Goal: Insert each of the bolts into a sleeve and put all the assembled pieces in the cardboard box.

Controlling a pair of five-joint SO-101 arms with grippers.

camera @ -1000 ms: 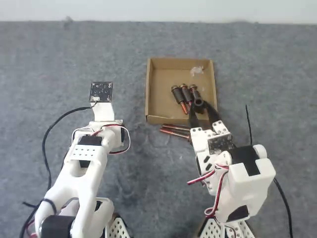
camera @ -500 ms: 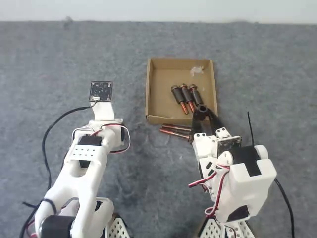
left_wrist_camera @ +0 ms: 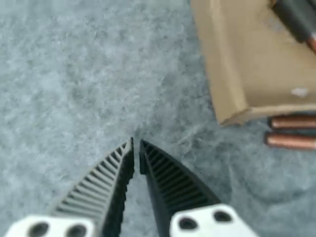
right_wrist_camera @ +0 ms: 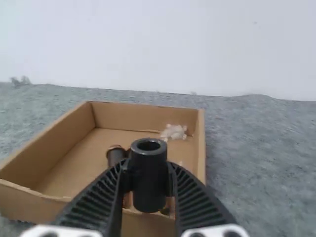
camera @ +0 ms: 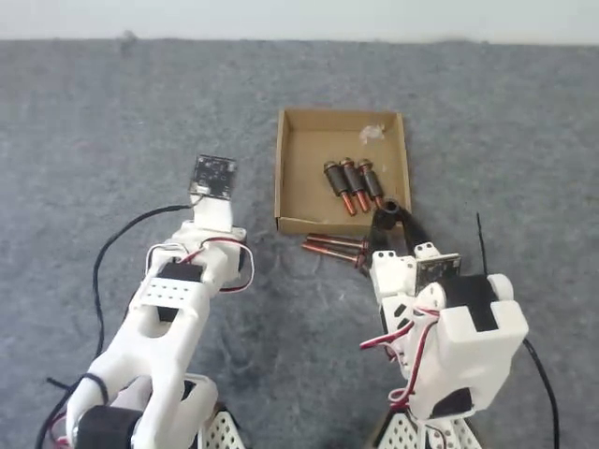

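One cardboard box [camera: 279, 173] rests on grey carpet [camera: 122, 112], white wall [camera: 299, 17] behind.

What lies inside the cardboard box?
Three assembled pieces lie side by side in the cardboard box, plus a pale scrap. The right hand, holding a sleeve, covers its near right corner.

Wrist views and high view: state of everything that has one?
left gripper: shut, empty
right gripper: shut on the sleeve
sleeve: upright, bore empty on top
cardboard box: open, holding three assembled pieces
bolts: two, bare, lying outside the box
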